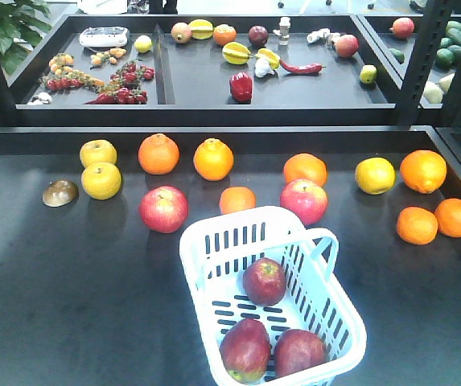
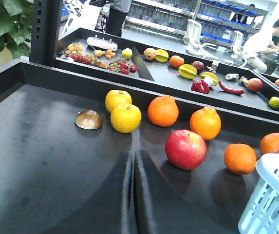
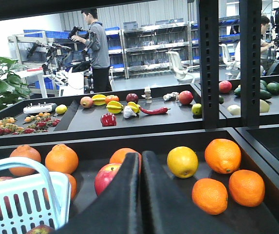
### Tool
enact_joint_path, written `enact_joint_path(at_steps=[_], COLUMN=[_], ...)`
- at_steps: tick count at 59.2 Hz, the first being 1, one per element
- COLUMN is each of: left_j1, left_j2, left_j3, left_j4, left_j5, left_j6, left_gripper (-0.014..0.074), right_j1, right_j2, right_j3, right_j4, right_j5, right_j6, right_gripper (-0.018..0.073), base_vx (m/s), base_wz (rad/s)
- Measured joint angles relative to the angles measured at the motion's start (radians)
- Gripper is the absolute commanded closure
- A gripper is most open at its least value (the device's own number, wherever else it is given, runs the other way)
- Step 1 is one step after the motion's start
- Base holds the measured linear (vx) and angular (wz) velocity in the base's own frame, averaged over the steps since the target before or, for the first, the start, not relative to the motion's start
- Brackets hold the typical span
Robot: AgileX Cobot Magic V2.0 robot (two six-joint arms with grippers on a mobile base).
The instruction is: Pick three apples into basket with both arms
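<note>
— Where do the grippers stand?

— The left gripper [image 2: 134,195] has its fingers pressed together, nothing between them, low over the table [image 2: 42,161]. The right gripper [image 3: 140,195] is the same — closed and empty.

— And the apples?

— Three dark red apples [image 1: 264,281] already lie in the basket [image 1: 206,241]: one toward its far end, two side by side at the near end. From the left gripper the basket sits ahead and to its right; from the right gripper, just to its left, so neither is clearly nearer. Its long side runs slantwise, away and leftward.

— Anything left outside?

— Two paler red apples [image 1: 163,209] beyond the basket, one each side. I count seven oranges [image 1: 158,153], two yellow apples [image 1: 101,180] beside a small brown dish [image 1: 59,193], and one yellow fruit [image 1: 375,175]. By my reckoning the job looks unfinished.
</note>
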Motion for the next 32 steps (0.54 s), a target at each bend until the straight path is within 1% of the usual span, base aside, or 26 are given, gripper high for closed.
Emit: enact_joint_path(at_steps=[32], left_j1=[0.0], left_j2=[0.0], left_j3=[0.0], left_j4=[0.0], left_j5=[0.0], left_j6=[0.0], left_gripper=[0.0603], right_j1=[0.0], right_j2=[0.0], right_j3=[0.0], right_j4=[0.0], right_j5=[0.0], right_j6=[0.0], right_gripper=[0.0565], base_vx=[0.0], base_wz=[0.0])
